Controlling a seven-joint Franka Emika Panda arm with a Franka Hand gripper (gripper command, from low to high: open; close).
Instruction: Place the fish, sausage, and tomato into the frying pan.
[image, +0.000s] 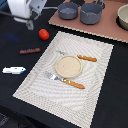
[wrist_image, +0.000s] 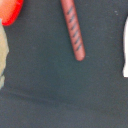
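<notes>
The tomato (image: 44, 34), a small red ball, lies on the dark table. The sausage (image: 30, 50), a dark red-brown stick, lies nearer the front. The fish (image: 14, 70), white with blue ends, lies at the exterior view's left. The frying pan (image: 68, 10), dark grey with a thin handle, stands on the brown board at the back. My gripper (image: 26, 22) hangs above the table, behind the tomato and apart from it. It looks open and holds nothing. The wrist view shows the sausage (wrist_image: 74, 32), a piece of the tomato (wrist_image: 10, 12) and the fish's edge (wrist_image: 126, 55), with one finger at the picture's left edge.
A deeper grey pot (image: 91, 13) stands beside the pan, and a bowl (image: 123, 17) sits at the board's right end. A striped placemat (image: 100, 65) holds a tan plate (image: 68, 66), an orange-handled fork (image: 65, 81) and a knife (image: 82, 57).
</notes>
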